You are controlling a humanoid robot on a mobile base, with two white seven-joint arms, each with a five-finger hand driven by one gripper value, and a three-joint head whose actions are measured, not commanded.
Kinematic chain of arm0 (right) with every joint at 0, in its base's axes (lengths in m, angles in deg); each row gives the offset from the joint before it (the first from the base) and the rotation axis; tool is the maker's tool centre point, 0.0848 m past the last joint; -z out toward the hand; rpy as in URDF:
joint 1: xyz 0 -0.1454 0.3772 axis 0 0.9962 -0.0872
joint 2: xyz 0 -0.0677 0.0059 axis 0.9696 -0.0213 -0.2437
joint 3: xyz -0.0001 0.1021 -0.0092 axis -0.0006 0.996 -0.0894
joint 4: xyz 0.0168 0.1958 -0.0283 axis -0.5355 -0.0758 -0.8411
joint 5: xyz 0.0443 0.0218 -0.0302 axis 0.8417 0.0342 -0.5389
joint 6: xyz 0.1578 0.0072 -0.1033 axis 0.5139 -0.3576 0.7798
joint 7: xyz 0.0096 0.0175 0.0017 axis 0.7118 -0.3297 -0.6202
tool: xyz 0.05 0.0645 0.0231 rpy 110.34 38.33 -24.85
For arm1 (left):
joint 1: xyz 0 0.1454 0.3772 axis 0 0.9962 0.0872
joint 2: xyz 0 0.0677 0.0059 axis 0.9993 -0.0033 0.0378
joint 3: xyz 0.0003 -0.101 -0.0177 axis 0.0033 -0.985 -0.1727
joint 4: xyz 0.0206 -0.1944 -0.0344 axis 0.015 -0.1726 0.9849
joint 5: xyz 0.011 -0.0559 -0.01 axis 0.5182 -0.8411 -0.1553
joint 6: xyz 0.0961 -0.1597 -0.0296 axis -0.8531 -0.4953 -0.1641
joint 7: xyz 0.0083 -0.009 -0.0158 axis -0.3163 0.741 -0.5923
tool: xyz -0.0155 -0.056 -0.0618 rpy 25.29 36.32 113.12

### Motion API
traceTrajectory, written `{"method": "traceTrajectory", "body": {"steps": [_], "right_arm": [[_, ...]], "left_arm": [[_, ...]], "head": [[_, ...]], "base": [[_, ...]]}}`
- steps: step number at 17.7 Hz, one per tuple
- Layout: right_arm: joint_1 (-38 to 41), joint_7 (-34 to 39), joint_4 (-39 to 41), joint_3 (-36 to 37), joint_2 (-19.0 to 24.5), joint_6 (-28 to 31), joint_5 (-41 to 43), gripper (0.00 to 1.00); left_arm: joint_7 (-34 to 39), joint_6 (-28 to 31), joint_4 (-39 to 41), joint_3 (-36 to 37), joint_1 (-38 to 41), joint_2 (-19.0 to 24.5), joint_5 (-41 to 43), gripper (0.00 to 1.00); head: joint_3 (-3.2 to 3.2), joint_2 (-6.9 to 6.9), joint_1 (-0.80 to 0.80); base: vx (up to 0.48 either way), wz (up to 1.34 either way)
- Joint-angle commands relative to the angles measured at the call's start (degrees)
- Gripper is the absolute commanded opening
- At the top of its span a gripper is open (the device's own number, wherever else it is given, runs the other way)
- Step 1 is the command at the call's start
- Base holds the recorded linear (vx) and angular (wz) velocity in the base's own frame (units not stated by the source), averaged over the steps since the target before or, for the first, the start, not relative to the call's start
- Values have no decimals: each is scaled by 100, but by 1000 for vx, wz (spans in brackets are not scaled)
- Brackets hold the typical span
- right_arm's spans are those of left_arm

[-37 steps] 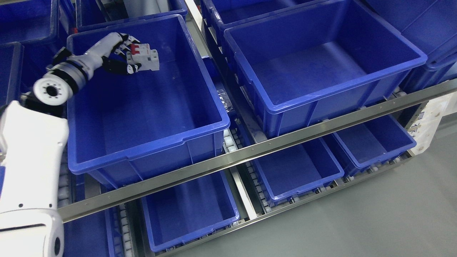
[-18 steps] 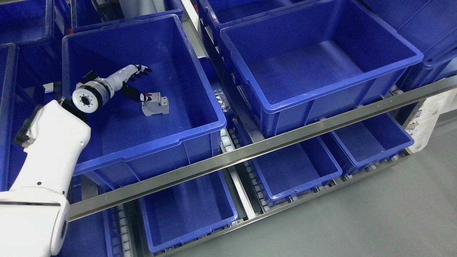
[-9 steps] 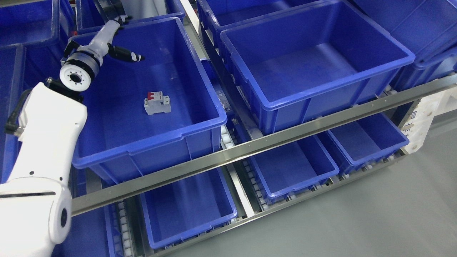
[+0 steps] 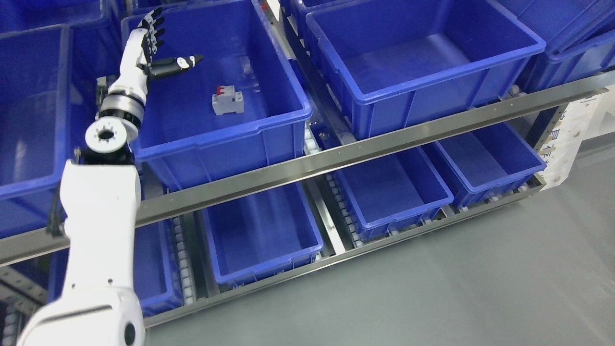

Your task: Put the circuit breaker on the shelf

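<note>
The circuit breaker [image 4: 227, 100], grey-white with red switches, lies on the floor of a blue bin [image 4: 288, 117] on the upper shelf level, left of centre. My left hand [image 4: 156, 45] is raised above the bin's left rear part, fingers spread and thumb pointing right, holding nothing. It is well apart from the breaker, up and to its left. My left arm rises from the lower left. The right arm is out of view.
A second large blue bin [image 4: 432, 91] stands to the right on the same level, another [image 4: 29, 187] to the left. A steel shelf rail [image 4: 365, 146] runs across the front. Smaller blue bins [image 4: 269, 269] sit on the lower level. Grey floor lies at lower right.
My left hand held the breaker, set it down in the bin, let go and lifted away up-left. The camera has shifted, so the bins appear further up and right.
</note>
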Motion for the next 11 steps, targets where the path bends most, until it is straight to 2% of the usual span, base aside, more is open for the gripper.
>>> {"method": "traceTrajectory", "body": {"steps": [1, 6, 11], "right_arm": [[-3, -1, 0, -114, -100, 334, 0, 100], [-3, -1, 0, -114, -100, 334, 0, 100], [-3, -1, 0, -114, -100, 334, 0, 100]], "left_arm": [[-19, 48, 3958, 76, 2115, -273, -835, 100], [-2, -30, 4013, 315, 2417, -273, -835, 100], [-19, -154, 4013, 210, 2417, -273, -835, 100]], "head": [[0, 0, 0], [0, 0, 0], [0, 0, 0]], "base": [[-303, 137], [-207, 64], [-8, -125]]}}
